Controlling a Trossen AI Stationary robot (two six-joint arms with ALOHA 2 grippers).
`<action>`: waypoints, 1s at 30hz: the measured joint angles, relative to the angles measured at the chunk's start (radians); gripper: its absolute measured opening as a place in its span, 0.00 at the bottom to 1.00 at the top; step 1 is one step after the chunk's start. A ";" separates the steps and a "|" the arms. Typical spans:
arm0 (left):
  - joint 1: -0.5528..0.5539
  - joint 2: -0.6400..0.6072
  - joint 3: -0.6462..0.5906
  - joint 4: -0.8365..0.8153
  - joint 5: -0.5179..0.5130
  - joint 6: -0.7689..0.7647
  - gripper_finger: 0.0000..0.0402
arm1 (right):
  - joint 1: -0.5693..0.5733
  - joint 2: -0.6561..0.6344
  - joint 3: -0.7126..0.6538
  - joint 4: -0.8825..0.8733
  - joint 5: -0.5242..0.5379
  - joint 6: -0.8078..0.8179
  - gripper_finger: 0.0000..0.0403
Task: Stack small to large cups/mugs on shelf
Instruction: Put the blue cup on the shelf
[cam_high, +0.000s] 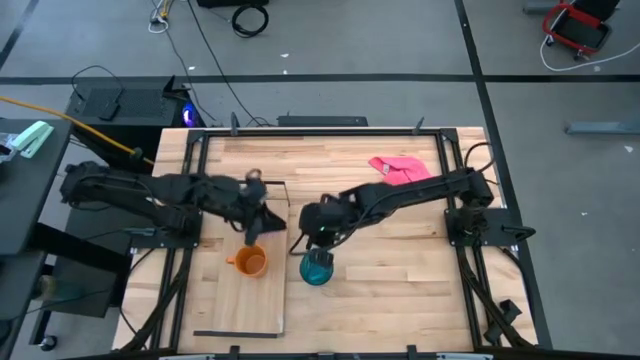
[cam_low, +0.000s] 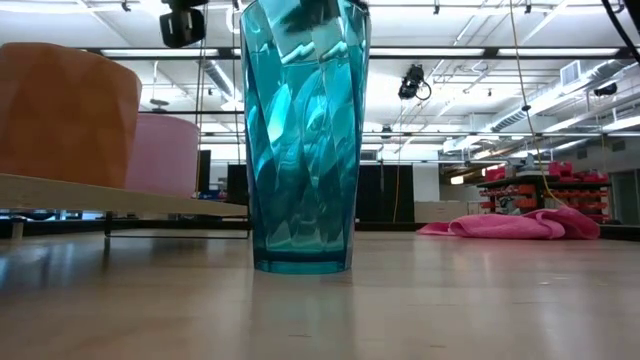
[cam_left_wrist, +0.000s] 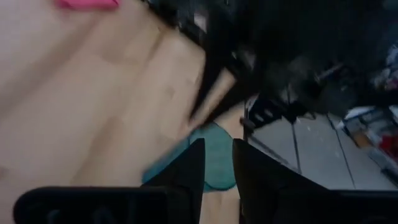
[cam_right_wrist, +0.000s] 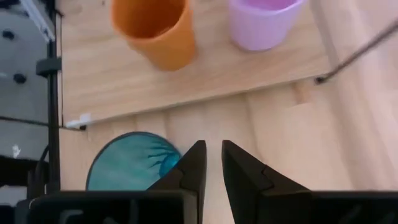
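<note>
The teal tumbler (cam_high: 317, 268) is stood upright on the desk (cam_high: 400, 300), lower centre of the high view, just right of the shelf (cam_high: 240, 300) and not yet on it. The orange mug (cam_high: 249, 262) is seen on the shelf at centre left of the high view. The lilac mug (cam_right_wrist: 264, 22) is shown beside it in the right wrist view, upper centre of that frame, also on the plank. Two vessels are therefore judged to be placed, with the tumbler remaining.

The right pincer (cam_high: 318, 242) is positioned directly above the tumbler, probably while being drawn back to the right. Its fingers (cam_right_wrist: 186, 171) are set at a narrow gap and nothing is held.

The left pincer (cam_high: 252, 215) is held over the shelf just above the orange mug. Its fingers (cam_left_wrist: 186, 168) are seen slightly parted with nothing between them, which suggests a mug just released.
</note>
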 joint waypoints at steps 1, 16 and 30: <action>-0.016 0.018 -0.001 0.006 0.001 -0.004 0.23 | -0.003 -0.019 0.000 -0.012 0.008 0.008 0.15; -0.105 0.196 0.203 -0.148 -0.053 0.074 0.23 | 0.123 -0.196 -0.033 -0.338 0.233 0.319 0.15; -0.133 0.564 0.602 -0.576 -0.142 0.028 0.23 | 0.377 -0.219 -0.061 -0.577 0.393 0.570 0.15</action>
